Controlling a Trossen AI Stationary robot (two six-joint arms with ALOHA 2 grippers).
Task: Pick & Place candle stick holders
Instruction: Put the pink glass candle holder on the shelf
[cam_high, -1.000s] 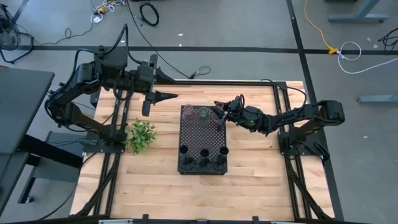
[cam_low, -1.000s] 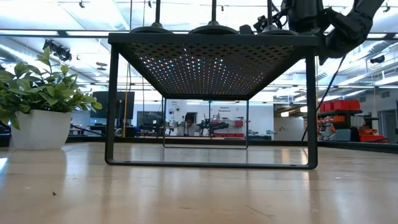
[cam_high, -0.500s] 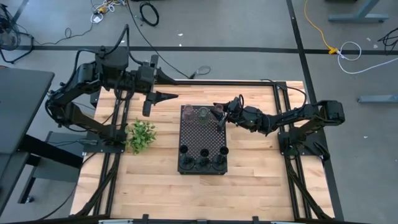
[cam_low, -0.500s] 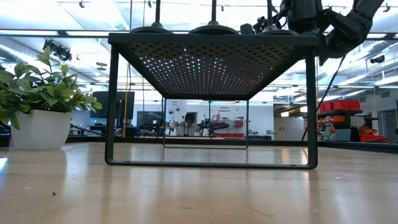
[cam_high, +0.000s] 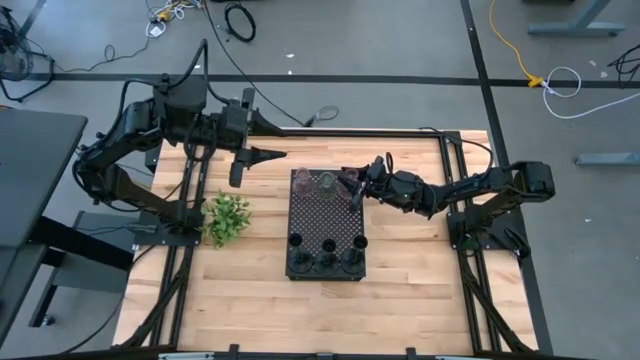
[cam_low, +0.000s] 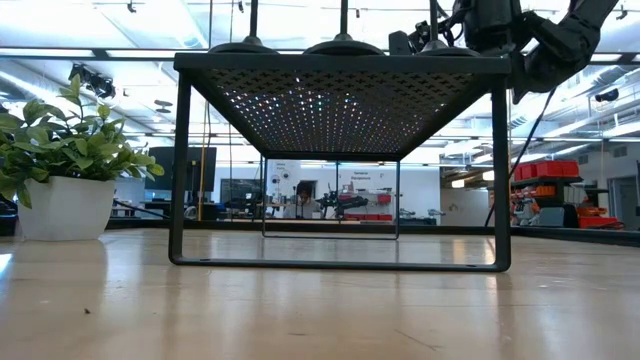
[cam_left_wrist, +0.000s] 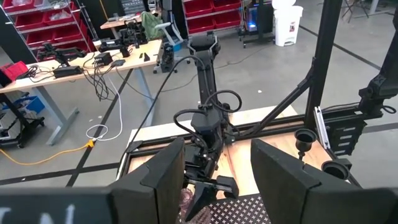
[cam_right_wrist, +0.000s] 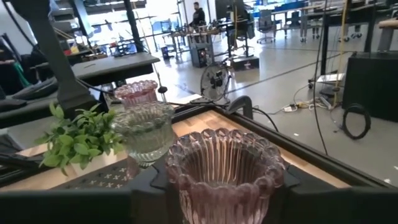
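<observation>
A black perforated tray (cam_high: 325, 215) stands mid-table on legs. Three black candle sticks (cam_high: 325, 262) stand on disc bases along its near edge. Three fluted glass cups stand along its far edge: a pinkish one (cam_right_wrist: 135, 92) at the left, a greenish one (cam_right_wrist: 144, 134) in the middle, and a pinkish one (cam_right_wrist: 225, 168) at the far right corner. My right gripper (cam_high: 353, 184) reaches in level from the right and is shut on that last cup. My left gripper (cam_high: 274, 155) hangs open, high above the table's far left part. My right gripper pinches the pinkish cup's narrow waist (cam_right_wrist: 186, 202), below the fluted bowl, between its two fingers. The fingers come level from the table's right side. The cup is upright; the fingers hide its foot, so I cannot tell whether it rests on the tray.
A leafy plant in a white pot (cam_high: 228, 218) stands left of the tray. Bare wooden tabletop (cam_high: 250, 300) lies in front of and on both sides of the tray. The table's metal frame (cam_high: 455, 190) runs along the right edge.
</observation>
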